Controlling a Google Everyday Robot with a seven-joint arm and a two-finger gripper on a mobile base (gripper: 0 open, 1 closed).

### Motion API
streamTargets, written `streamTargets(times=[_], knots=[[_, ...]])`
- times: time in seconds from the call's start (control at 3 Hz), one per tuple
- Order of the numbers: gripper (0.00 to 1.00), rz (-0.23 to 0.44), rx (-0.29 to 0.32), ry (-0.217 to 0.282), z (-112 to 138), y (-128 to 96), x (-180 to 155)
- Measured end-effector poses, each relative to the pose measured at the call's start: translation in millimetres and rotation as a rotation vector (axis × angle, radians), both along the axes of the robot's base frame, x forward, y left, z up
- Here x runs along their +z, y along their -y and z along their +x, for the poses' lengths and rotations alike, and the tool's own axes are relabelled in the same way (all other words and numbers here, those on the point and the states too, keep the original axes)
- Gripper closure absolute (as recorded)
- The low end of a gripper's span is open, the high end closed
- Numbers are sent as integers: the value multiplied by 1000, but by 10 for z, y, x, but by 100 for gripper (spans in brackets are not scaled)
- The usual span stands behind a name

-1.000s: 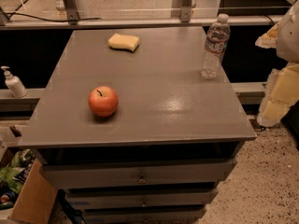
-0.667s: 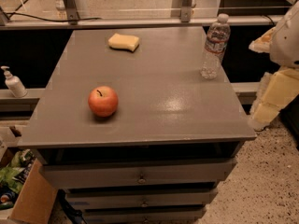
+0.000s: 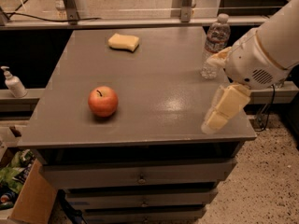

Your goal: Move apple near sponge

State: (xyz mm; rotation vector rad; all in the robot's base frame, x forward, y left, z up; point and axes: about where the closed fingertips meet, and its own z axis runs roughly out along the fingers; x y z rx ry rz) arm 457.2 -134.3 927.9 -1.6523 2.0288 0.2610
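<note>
The apple [image 3: 103, 101], red-orange with a short dark stem, sits on the grey table top [image 3: 154, 78] at the front left. The pale yellow sponge [image 3: 124, 42] lies at the back of the table, left of centre, well apart from the apple. My gripper [image 3: 210, 92] hangs over the table's right edge, far to the right of the apple. It is open and empty: one cream-yellow finger [image 3: 223, 107] points down to the front, the other [image 3: 217, 57] is up by the bottle.
A clear plastic water bottle [image 3: 215, 45] stands at the back right of the table, right beside my upper finger. Drawers [image 3: 140, 177] sit under the top. A soap dispenser [image 3: 13, 82] stands on a ledge to the left. A cardboard box [image 3: 28, 200] is on the floor at lower left.
My arm and gripper have moved left, from beside the table to over its right edge. The apple, sponge and bottle have not moved.
</note>
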Motion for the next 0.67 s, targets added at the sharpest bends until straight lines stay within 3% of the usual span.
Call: streamTargets(times=[0.67], knots=[[0, 202, 114, -11, 77, -857, -289]])
